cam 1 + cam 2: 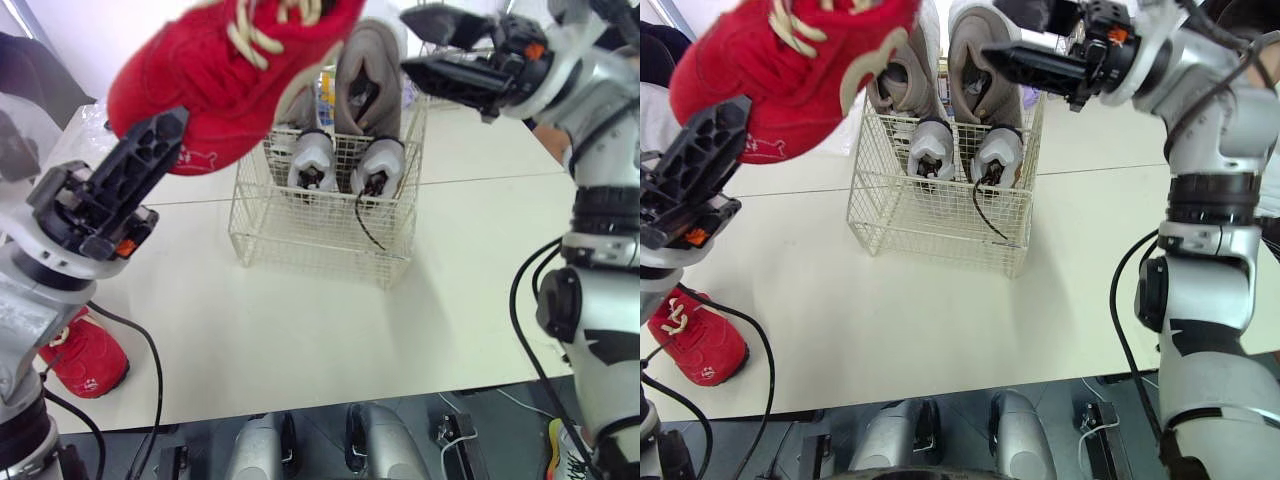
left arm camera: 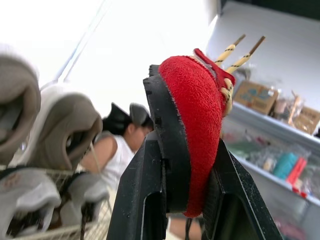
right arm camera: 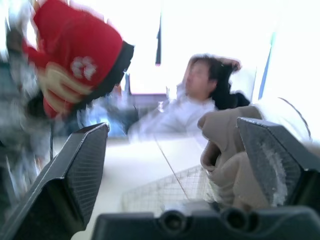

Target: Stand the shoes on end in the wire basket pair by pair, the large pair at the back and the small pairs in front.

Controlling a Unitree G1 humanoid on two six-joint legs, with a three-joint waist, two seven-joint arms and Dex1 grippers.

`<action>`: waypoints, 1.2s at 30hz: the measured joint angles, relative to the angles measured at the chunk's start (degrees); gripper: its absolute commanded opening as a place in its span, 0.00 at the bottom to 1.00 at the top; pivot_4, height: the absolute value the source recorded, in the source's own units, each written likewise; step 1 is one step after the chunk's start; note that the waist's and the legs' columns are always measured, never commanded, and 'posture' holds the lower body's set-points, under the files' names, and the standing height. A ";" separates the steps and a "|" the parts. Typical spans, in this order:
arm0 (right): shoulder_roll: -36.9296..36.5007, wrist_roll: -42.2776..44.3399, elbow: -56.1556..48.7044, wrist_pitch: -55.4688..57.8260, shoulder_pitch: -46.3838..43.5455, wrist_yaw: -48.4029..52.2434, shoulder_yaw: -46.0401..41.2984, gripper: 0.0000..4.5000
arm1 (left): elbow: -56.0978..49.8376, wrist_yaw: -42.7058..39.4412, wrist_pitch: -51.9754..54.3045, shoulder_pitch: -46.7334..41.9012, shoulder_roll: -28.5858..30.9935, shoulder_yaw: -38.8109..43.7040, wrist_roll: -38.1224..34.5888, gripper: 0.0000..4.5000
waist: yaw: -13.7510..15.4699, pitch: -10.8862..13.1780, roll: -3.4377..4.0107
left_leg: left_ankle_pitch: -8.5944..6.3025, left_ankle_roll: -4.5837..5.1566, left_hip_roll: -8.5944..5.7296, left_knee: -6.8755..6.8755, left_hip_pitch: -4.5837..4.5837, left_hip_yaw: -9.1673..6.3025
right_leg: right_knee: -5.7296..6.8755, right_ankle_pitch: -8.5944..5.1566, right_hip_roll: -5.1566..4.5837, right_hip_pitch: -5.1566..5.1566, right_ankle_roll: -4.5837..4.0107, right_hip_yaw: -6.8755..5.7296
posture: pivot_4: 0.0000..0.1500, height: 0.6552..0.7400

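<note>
Plainly, the step in hand is passing the red shoe [image 1: 230,70] from the left gripper to the right. The shoe hangs high in the upper left of the left eye view, partly overlapping the basket's far rim. The left gripper [image 2: 185,160] is clenched on it, one finger on the black sole and the other on the red suede side.

The basket stands on the white table [image 1: 300,330] in the upper middle of the frame. The large taupe pair [image 1: 372,80] stands on end at its back, with two smaller grey-and-white shoes [image 1: 312,160] just in front. A black lace [image 1: 365,222] dangles through the front mesh. The second red shoe [image 1: 85,360] lies on the table at the lower left, well apart from the basket.

The right gripper [image 1: 405,40] hovers at the upper right beside the taupe pair, its fingers spread wide and grasping nothing.

To do this well, the right arm should probably take the shoe and turn it upright before lowering it. It should aim for the free strip at the basket's front and leave room beside it for the partner. A slow descent seems wise, since a sole catching the wire rim could tip the light basket. The emptied left gripper could steady that rim.
</note>
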 measured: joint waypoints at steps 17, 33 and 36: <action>25.69 37.04 -19.10 7.01 6.79 -49.04 -6.02 0.98 | 1.22 -2.00 -6.41 -3.04 -9.72 -12.44 8.95 0.07 | 0.20 -0.10 -0.16 | -0.01 0.06 -0.03 0.02 -0.09 -0.04 | -0.07 0.06 0.29 0.00 0.10 -0.05 | 1.00 1.00; 23.29 38.30 -20.48 3.27 8.26 -48.96 -0.18 0.51 | 0.67 -2.97 -6.42 -1.42 -10.95 -16.57 12.09 0.07 | 0.18 -0.10 -0.16 | -0.02 0.08 -0.02 0.02 -0.11 -0.06 | -0.08 0.06 0.28 -0.01 0.10 -0.04 | 1.00 1.00; 22.41 37.88 -20.48 2.84 8.60 -48.50 0.52 0.22 | -0.04 -2.87 -6.56 -0.71 -10.97 -16.75 12.11 0.07 | 0.19 -0.10 -0.17 | -0.02 0.09 -0.02 0.02 -0.11 -0.07 | -0.08 0.06 0.28 -0.01 0.10 -0.03 | 1.00 1.00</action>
